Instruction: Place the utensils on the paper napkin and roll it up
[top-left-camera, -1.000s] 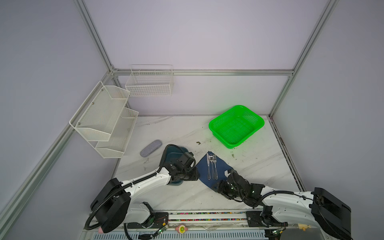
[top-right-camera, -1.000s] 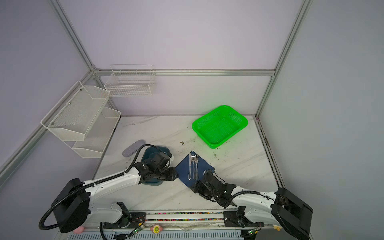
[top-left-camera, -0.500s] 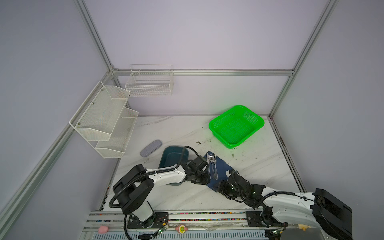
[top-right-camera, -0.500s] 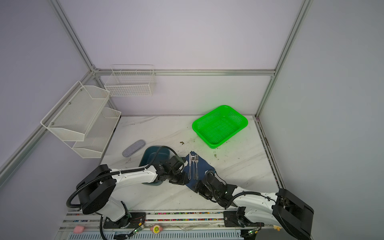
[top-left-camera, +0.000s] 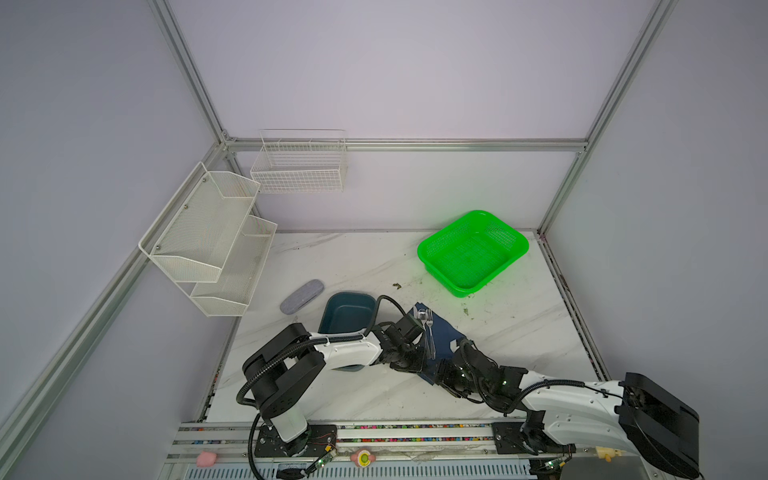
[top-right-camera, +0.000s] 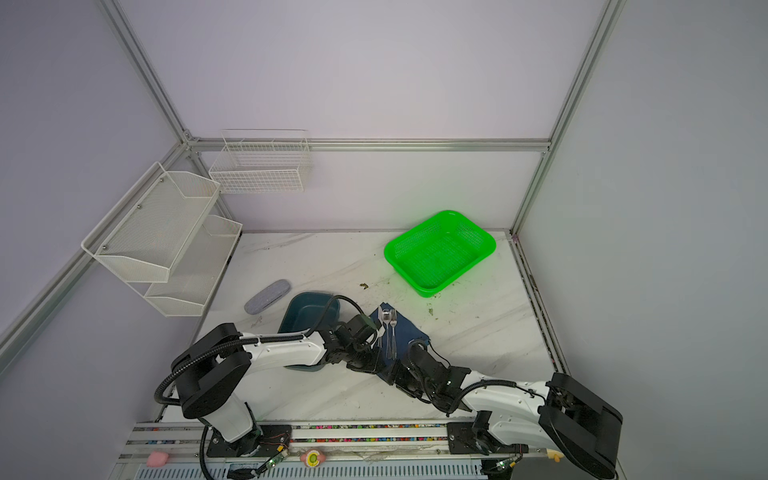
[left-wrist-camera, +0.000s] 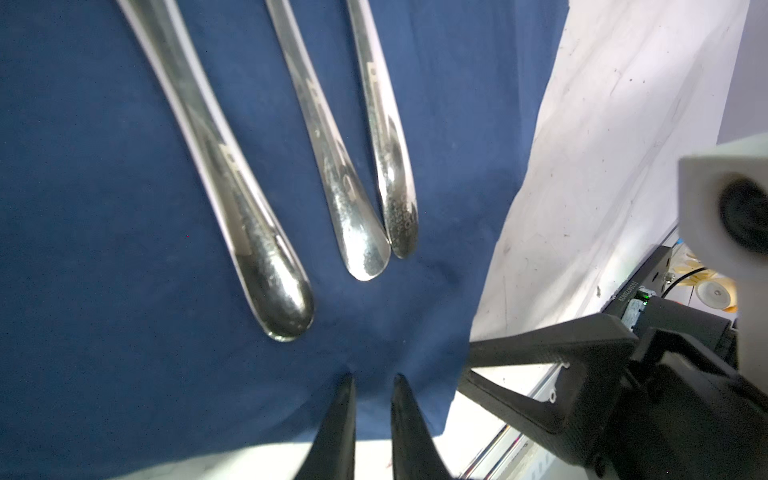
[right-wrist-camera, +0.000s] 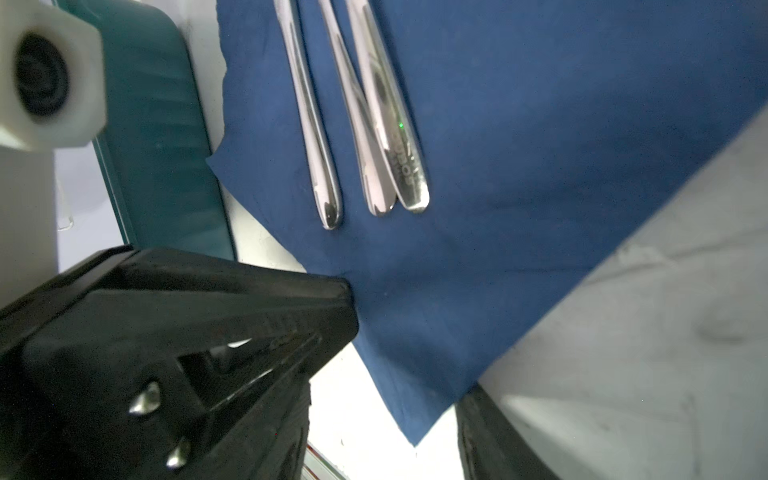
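Nips the thin dark navy blue paper napkin (left-wrist-camera: 124, 332) with the left claw (left-wrist-camera: 374, 380): jaws nearly clenched, only a narrow slit between the black fingertips (left-wrist-camera: 343, 415), cloth puckered at the point of contact, close to the sheet's near left edge. Holds the right claw (left-wrist-camera: 467, 362) released just beside, jaws spread in a wide V, tips at the napkin's near corner. Beyond the tips, flat on the napkin, three slim shiny silver metal utensils (left-wrist-camera: 345, 199), handles toward the claws: two with rounded ends touching, the third a little apart on the tray side. In both top views, spoon (top-right-camera: 386, 316) and fork (top-right-camera: 393, 318) side by side with heads toward the back wall, the third of them largely hidden behind the left claw. Napkin itself spread on the white marble table (top-left-camera: 353, 257) at the front middle, one corner toward the back, the near part under the two claws. Just left of it, a dark teal rectangular plastic tray (top-left-camera: 347, 309), partly under the left arm (top-left-camera: 345, 353). Farther left and back, well apart from the napkin, a grey oblong rounded case (top-left-camera: 302, 291). At the back right, also well apart, a bright green plastic mesh basket (top-left-camera: 471, 253). On the left wall a white two-tier mesh shelf (top-left-camera: 208, 232); on the back wall a white wire rack (top-left-camera: 299, 166).
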